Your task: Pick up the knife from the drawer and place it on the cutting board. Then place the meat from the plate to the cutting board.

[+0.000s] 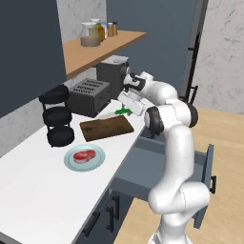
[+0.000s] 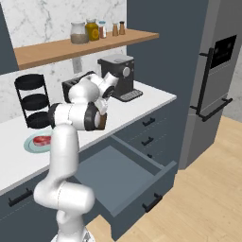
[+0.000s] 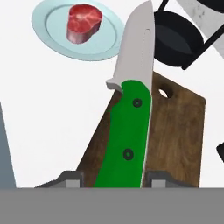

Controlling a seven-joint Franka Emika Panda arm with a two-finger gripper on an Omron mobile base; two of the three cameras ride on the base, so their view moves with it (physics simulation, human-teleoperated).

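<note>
Clamped between the two dark fingertips of the white arm's gripper [image 3: 114,180], the small green-handled knife with a pale silver blade [image 3: 129,109] is hanging above the dark brown wooden cutting board [image 3: 175,131]. Beyond it, the raw red steak [image 3: 84,22] is sitting on the round light blue-green plate [image 3: 48,30], while the slate blue-grey drawer [image 2: 127,182] is standing pulled open below the white counter [image 1: 38,190].

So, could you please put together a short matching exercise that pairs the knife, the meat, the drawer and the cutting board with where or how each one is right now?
Things:
1. knife
2. meat
3. drawer
4. cutting board

States:
A. pulled open
B. on the plate
C. held in the end effector
D. on the counter in front of the toaster

Pairs: 1-C, 2-B, 3-A, 4-D
</note>
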